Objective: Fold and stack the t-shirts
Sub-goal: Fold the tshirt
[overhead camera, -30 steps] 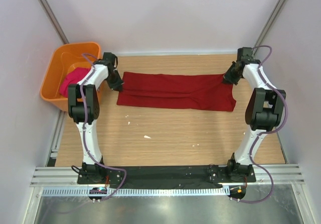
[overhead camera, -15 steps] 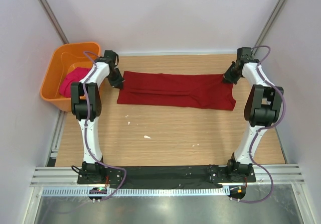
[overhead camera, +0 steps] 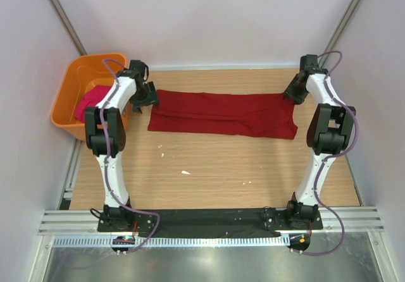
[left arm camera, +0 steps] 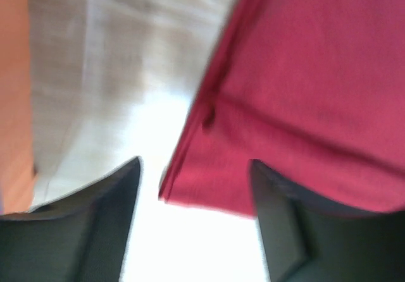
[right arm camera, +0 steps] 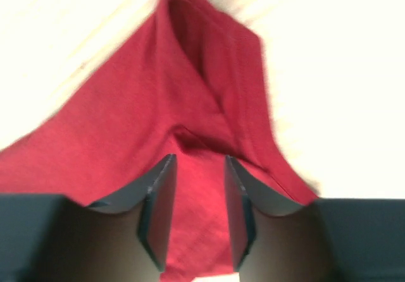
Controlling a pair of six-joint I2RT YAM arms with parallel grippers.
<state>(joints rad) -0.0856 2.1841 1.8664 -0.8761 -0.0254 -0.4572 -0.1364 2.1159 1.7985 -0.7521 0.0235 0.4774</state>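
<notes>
Item: crimson t-shirt (overhead camera: 223,114), a long band across the upper centre of the table (overhead camera: 209,168); pink t-shirt (overhead camera: 93,100) in the orange tub (overhead camera: 68,87), upper left. Left gripper (left arm camera: 193,196) spread wide, cloth edge between its fingers; right gripper (right arm camera: 196,181) partly open, above the cloth. Risk: uneven grips, so one end may slip and skew the fold.

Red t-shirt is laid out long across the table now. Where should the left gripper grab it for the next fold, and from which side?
Grip the red t-shirt at its far-left corner. Come from above and the left, beside the orange tub. There the layered hem lies flat on the table between the fingers of the open left gripper, so one pinch should catch the layers.
</notes>
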